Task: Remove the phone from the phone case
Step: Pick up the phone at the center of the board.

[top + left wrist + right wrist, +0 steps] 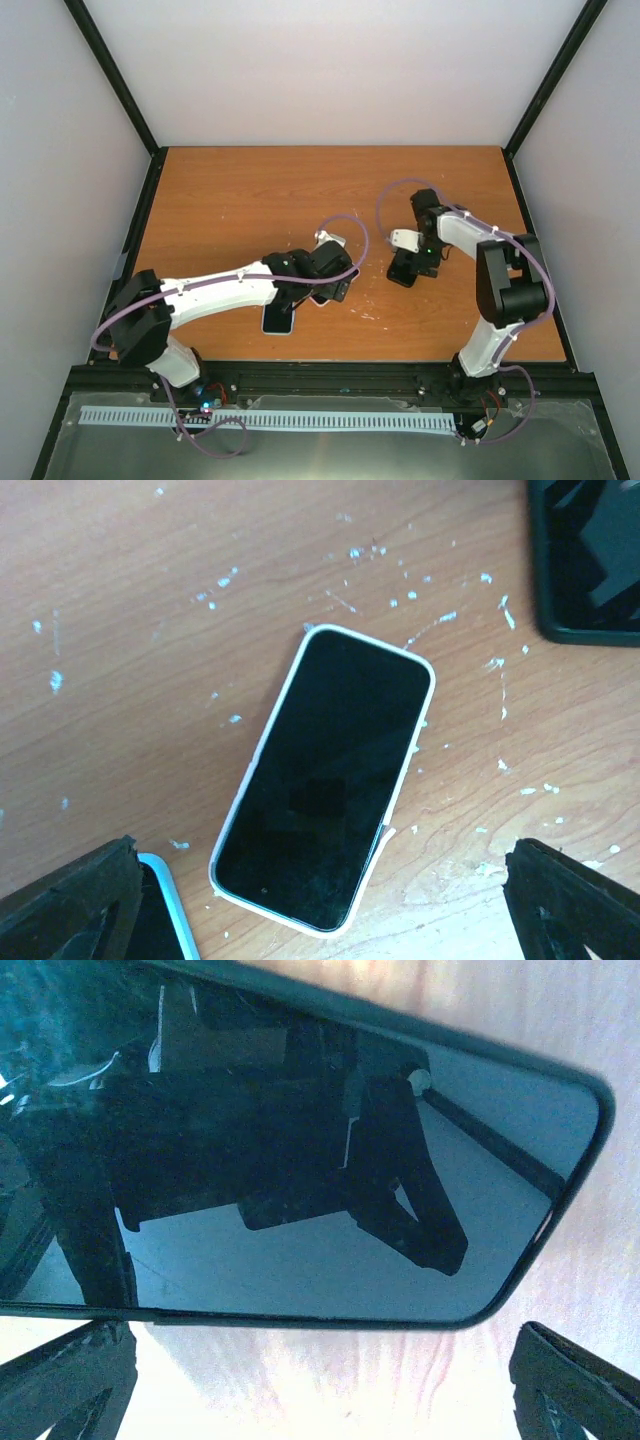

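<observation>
- Phone in a white case lies flat, screen up, on the counter. It sits straight below the left hand, between its two fingers.
- Those fingers are spread wide and hold nothing.
- A blue-rimmed phone shows from under the finger at the left of the wrist view; I cannot tell if they touch.
- White flecks dot the counter around the cased phone.
- A dark-cased phone lies screen up, further right, just below the right hand. One corner of it shows beyond the left hand.
- The right hand's fingers are spread apart and grip nothing, and the glossy screen mirrors the hand above it.
</observation>
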`<state>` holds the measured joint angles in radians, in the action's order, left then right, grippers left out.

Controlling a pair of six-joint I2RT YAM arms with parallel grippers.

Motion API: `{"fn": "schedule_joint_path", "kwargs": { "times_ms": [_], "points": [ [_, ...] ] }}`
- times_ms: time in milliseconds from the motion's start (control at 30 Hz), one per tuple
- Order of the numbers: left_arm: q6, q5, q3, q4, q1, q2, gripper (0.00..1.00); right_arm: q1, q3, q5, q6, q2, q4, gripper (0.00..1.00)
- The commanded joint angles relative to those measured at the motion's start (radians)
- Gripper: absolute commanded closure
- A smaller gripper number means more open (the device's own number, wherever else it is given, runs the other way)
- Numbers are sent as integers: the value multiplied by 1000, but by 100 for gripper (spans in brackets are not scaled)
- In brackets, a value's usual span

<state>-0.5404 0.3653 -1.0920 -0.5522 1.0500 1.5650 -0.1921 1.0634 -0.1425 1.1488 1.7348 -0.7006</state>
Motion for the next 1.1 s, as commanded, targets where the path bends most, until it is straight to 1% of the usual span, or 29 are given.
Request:
{"fn": "schedule_joint_path", "kwargs": {
  "times_ms": [0,67,133,200,267,333,400,467,500,600,800,967,1067],
  "points": [
    [-30,54,9,16,2,-80,0,-71,123,36,-66,93,44,0],
    [-28,63,18,26,1,-103,0,-81,208,72,-97,157,20,0],
    [-22,67,22,33,-2,-111,0,-76,332,133,-147,222,-55,0],
    [-24,69,21,30,-4,-105,0,-65,460,197,-164,276,-136,0],
    [-35,69,25,31,-5,-96,1,-54,553,232,-165,321,-198,0],
    [-46,67,30,32,-4,-90,0,-30,644,271,-155,363,-284,0],
    [-52,63,41,41,-5,-96,0,6,747,354,-129,409,-389,0],
    [-44,46,53,56,-4,-108,0,31,855,461,-44,459,-526,0],
    [-40,37,58,64,-5,-115,0,35,897,485,-2,481,-578,0],
    [-43,19,73,70,-5,-135,0,23,986,468,87,542,-638,0],
    [-60,-9,106,81,-4,-165,0,-6,1165,425,189,665,-709,0],
    [-84,-20,111,76,-5,-156,1,-19,1182,403,213,712,-682,0],
    [-87,-25,115,81,-4,-156,1,-27,1203,395,210,751,-702,0]
  ]
}}
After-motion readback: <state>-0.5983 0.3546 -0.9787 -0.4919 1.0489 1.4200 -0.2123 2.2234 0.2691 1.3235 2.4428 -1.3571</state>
